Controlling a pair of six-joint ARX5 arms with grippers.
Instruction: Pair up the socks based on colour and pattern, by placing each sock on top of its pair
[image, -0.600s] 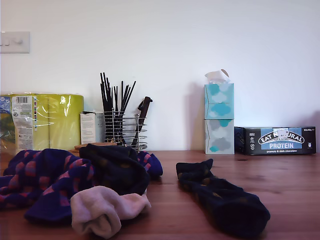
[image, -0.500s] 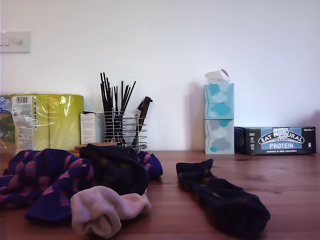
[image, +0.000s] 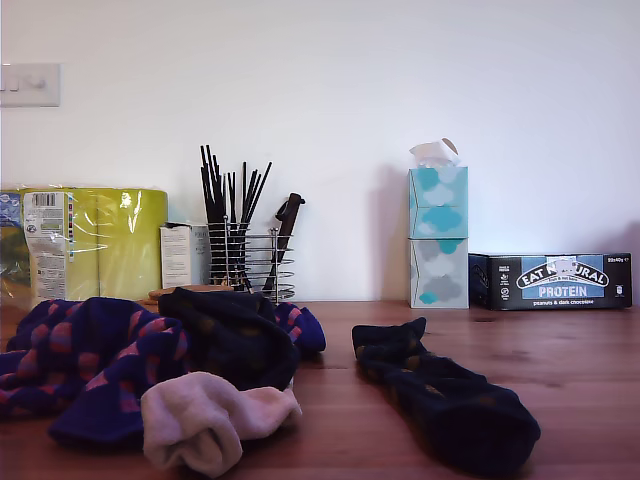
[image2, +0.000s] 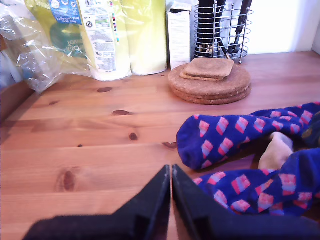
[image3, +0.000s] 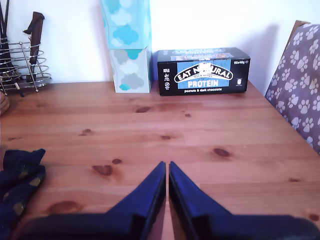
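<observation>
Hovering above the bare wood of the bench (image2: 100, 140), my first end effector (image2: 171, 172) has its jaws pressed together with nothing between them — the checked socks (image2: 225, 140) lie just beyond its tips, blue with pink-red checks, with a bit of cream sock (image2: 274, 152) showing between them. My second end effector (image3: 167, 170) is likewise closed and empty, over open bench, with a navy dotted sock (image3: 17, 182) off to one side of it. In the exterior view the checked socks, a second navy dotted sock (image: 235, 335) and the cream sock (image: 215, 420) are heaped together at the exterior view's left; the lone navy dotted sock (image: 445, 395) lies apart, toward the exterior view's right. Behind stand a wire rack (image: 250, 262), tissue boxes (image: 438, 238) and a protein bar box (image: 558, 281).
</observation>
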